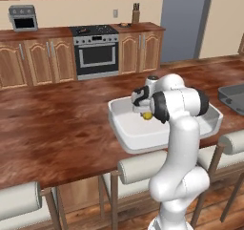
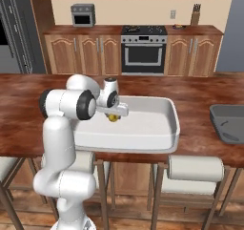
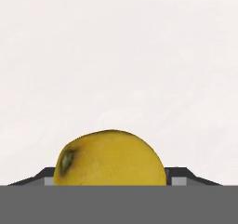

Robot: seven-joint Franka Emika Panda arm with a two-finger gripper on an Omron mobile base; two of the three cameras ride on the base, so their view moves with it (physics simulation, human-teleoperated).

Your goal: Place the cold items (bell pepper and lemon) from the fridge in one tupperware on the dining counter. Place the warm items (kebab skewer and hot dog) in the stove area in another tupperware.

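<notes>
Now my fingers (image 3: 109,183) grip the yellow round lemon (image 3: 110,158) above the white plastic tupperware (image 1: 209,124), frame centre; releasing high could bounce it out.

I see my arm (image 1: 178,143) as thick, glossy white tubes with rounded elbows. Black rings band the joints, and a big black disc caps one shoulder-like joint. The wrist carries a small white head with dark trim and a black cap.

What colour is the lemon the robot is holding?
Yellow, with a small greenish spot at one end. The lemon shows best in the hand view.
</notes>
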